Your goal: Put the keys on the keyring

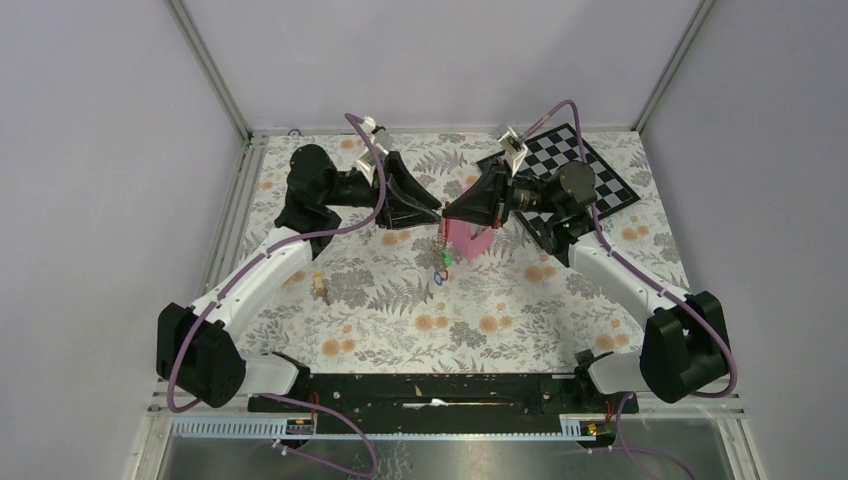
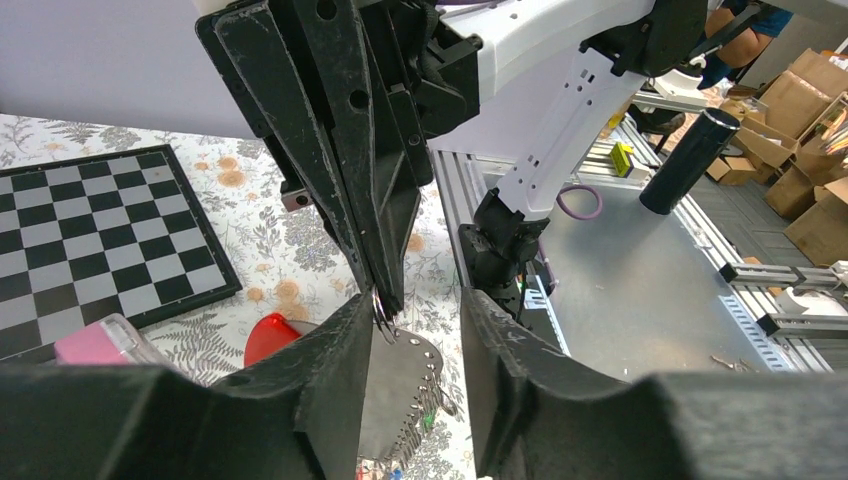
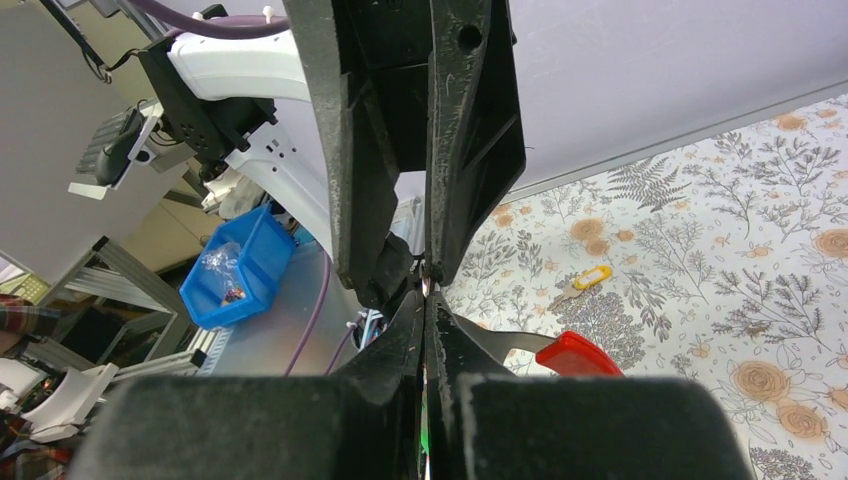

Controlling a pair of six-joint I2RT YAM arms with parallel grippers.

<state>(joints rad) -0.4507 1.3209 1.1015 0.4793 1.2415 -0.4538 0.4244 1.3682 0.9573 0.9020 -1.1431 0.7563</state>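
**Two claws meet over the keyring, and the join itself is hard to read**

Both arms reach to the middle of the bench (image 1: 400,320), and their tips meet in the air just in front of a pink box (image 1: 468,240). The keyring (image 3: 565,352) is held up there, off the bench, I'd guess so that it hangs free and its opening can be reached.

The right claw (image 3: 425,298) is pressed together. The left wrist view shows it pinching a small wire ring (image 2: 383,312) at its very tip. The left claw (image 2: 418,305) stands partly spread, one finger on each side of the keyring's grey side (image 2: 400,390). A strip of bench shows between that grey part and one finger, so it looks to be bracketing rather than squeezing.

From above, a bunch of keys (image 1: 441,265) with coloured tags dangles below the meeting point, which suggests they are on the loop already. One key with a yellow tag (image 1: 319,285) lies alone on the bench, well off to the left, and I'd say it is the one left to do.

A good deal is hidden:
- **From above:** the claws cover nearly all of the loop, leaving only a thin red line.
- **Right wrist view:** that claw's own fingers cut off the red bar.
- **The wire ring:** I cannot tell whether it belongs to a key or to the keyring.
- **The dangling keys:** they are too small to count.
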